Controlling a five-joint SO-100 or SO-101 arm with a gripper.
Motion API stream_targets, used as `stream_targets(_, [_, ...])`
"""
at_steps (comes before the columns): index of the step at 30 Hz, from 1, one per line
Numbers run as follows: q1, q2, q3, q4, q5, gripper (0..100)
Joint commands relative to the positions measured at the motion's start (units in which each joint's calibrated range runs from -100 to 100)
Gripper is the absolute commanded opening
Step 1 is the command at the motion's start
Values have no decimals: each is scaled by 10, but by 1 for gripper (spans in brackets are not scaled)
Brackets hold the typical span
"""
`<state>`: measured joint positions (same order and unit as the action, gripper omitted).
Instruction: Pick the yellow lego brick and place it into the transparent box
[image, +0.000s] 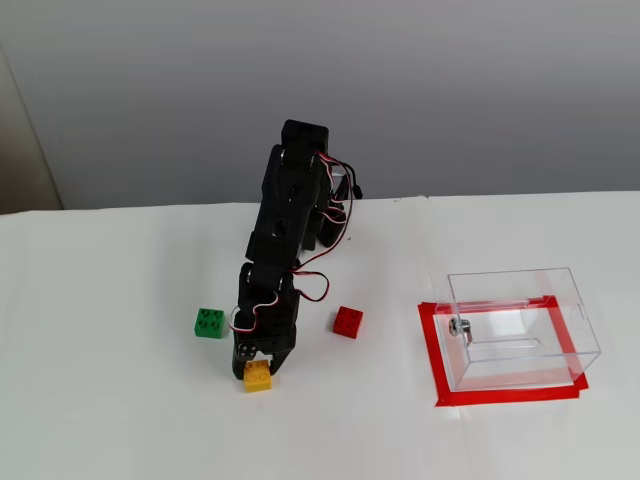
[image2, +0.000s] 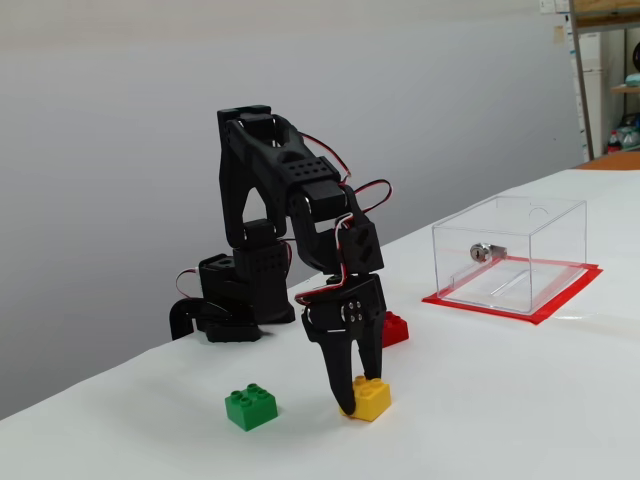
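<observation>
The yellow lego brick (image: 257, 378) rests on the white table in front of the arm. It also shows in the other fixed view (image2: 372, 400). My black gripper (image: 257, 366) points straight down over it, with one finger against each side of the brick. The jaws look closed onto it (image2: 361, 390). The transparent box (image: 520, 322) stands empty at the right on a frame of red tape, well apart from the gripper, and also shows in the other fixed view (image2: 510, 250). A small metal fitting (image: 459, 327) sits on its left wall.
A green brick (image: 210, 323) lies just left of the gripper and a red brick (image: 348, 321) just right of it. Both show in the other fixed view, green (image2: 251, 406) and red (image2: 394, 329). The arm's base (image2: 232, 300) stands behind.
</observation>
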<state>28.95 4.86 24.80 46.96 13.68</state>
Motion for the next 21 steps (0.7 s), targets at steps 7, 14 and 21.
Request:
stream_targets(7, [1, -12, -10, 4, 1, 19])
stream_targets(14, [0, -9, -12, 3, 0, 7])
stream_targets(21, [-2, -10, -10, 3, -2, 5])
